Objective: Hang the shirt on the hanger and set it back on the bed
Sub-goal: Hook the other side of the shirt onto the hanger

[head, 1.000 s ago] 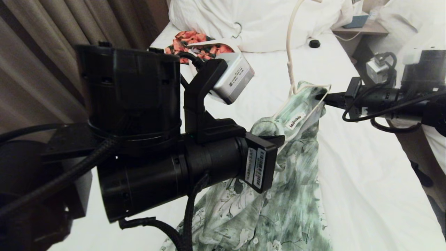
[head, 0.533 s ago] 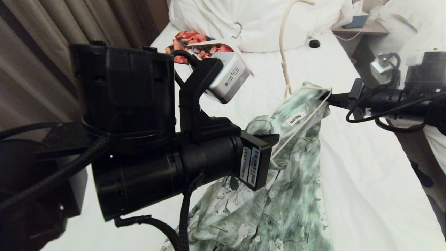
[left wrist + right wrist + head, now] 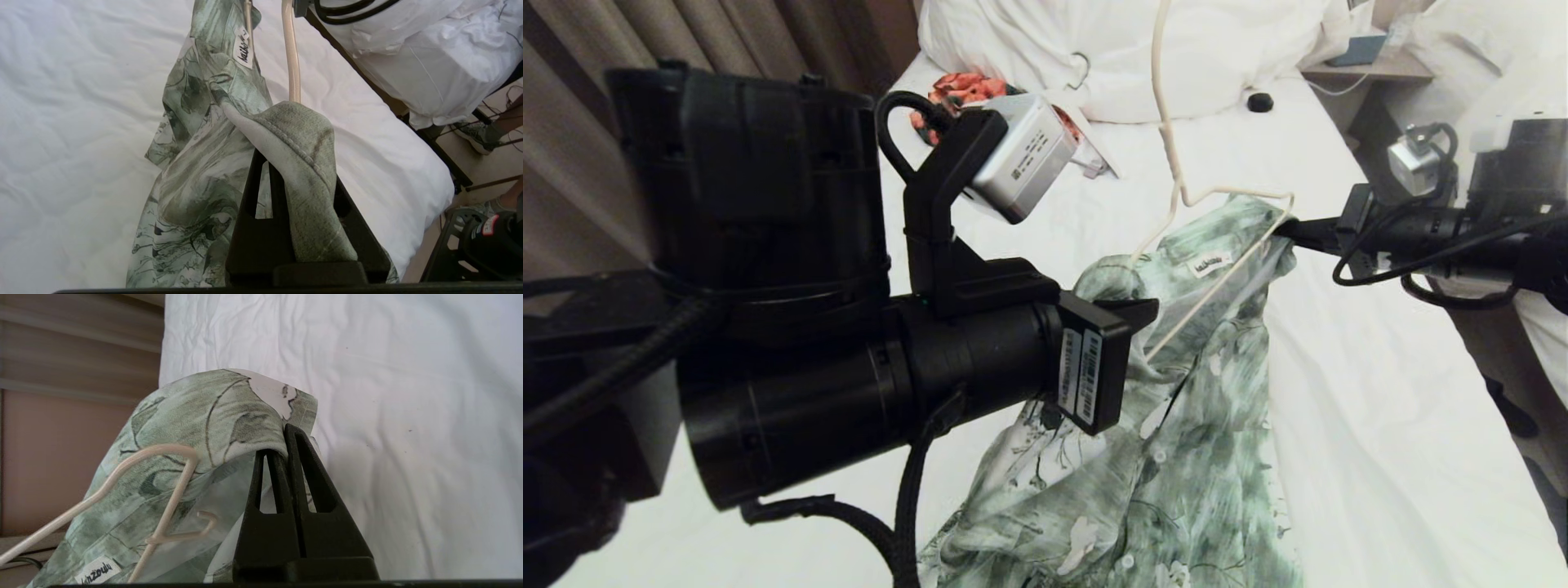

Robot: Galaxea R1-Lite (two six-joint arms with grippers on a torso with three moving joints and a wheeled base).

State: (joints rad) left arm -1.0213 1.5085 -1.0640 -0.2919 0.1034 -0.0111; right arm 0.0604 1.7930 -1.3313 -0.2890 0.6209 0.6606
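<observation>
The green and white shirt [image 3: 1201,457] hangs stretched between my two grippers and trails down onto the bed [image 3: 1388,408]. My left gripper [image 3: 1137,314] is shut on one shoulder of it; in the left wrist view a fold of the shirt [image 3: 302,134] lies over the left gripper [image 3: 278,157]. My right gripper [image 3: 1284,229] is shut on the other shoulder, and the right wrist view shows the right gripper [image 3: 284,437] pinching the shirt's [image 3: 196,412] edge. The cream wire hanger [image 3: 1172,139] sits in the neck opening beside the collar label [image 3: 1209,264]; its hook runs off the top of the view.
White pillows [image 3: 1143,49] lie at the head of the bed, with an orange-and-black garment [image 3: 956,84] and a small black round object [image 3: 1260,102] in front of them. Curtains [image 3: 605,90] hang on the left. A bedside table [image 3: 1372,65] and another bed [image 3: 1503,73] are on the right.
My left arm has swung left and slightly up with its shoulder of the shirt. The collar now spreads wider, and the hanger's neck and hook have leaned left. The right gripper has stayed put.
</observation>
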